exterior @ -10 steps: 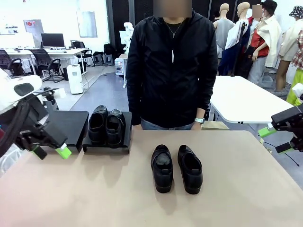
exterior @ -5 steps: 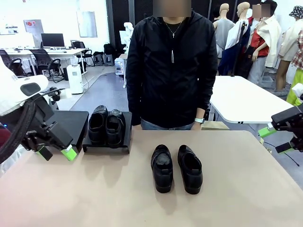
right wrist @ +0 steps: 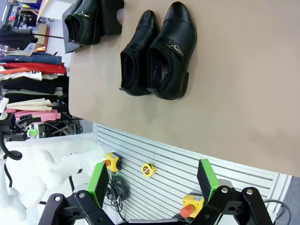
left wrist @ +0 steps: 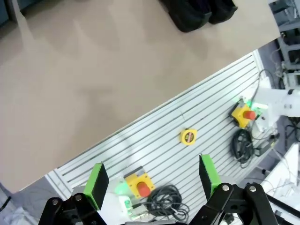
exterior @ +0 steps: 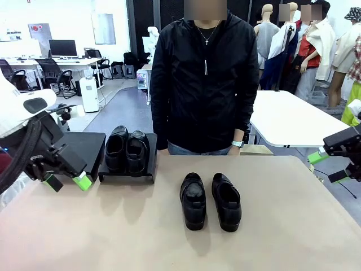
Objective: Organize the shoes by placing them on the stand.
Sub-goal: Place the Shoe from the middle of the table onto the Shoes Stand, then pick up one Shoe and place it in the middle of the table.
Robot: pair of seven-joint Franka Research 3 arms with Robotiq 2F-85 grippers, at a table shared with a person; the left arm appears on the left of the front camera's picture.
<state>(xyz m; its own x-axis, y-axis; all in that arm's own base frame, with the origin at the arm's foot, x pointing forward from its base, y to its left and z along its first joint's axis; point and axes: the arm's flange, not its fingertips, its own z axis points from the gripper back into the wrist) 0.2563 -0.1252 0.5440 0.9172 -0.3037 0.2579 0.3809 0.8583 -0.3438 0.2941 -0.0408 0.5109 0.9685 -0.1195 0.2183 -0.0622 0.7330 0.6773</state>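
Observation:
Two black glossy shoes (exterior: 127, 148) sit side by side on one matte-black stand (exterior: 127, 176) at the far left. A second stand (exterior: 89, 145) beside it is bare, partly hidden by my left arm. Another pair stands loose mid-table, the left shoe (exterior: 193, 201) and the right shoe (exterior: 227, 202), seen also in the right wrist view as a pair (right wrist: 157, 54). My left gripper (exterior: 68, 182) hovers open by the table's left edge, in front of the bare stand. My right gripper (exterior: 328, 166) hangs open off the table's right edge. Both hold nothing.
A person in a black jacket (exterior: 204, 79) stands at the far edge of the tan table (exterior: 169, 243). Below the near edge lies a slatted base (left wrist: 187, 154) with a yellow tape measure (left wrist: 188, 136), emergency stop buttons (left wrist: 244, 114) and cables.
My left gripper has shifted a little to the right, toward the table. The right arm, the shoes and the person have not moved.

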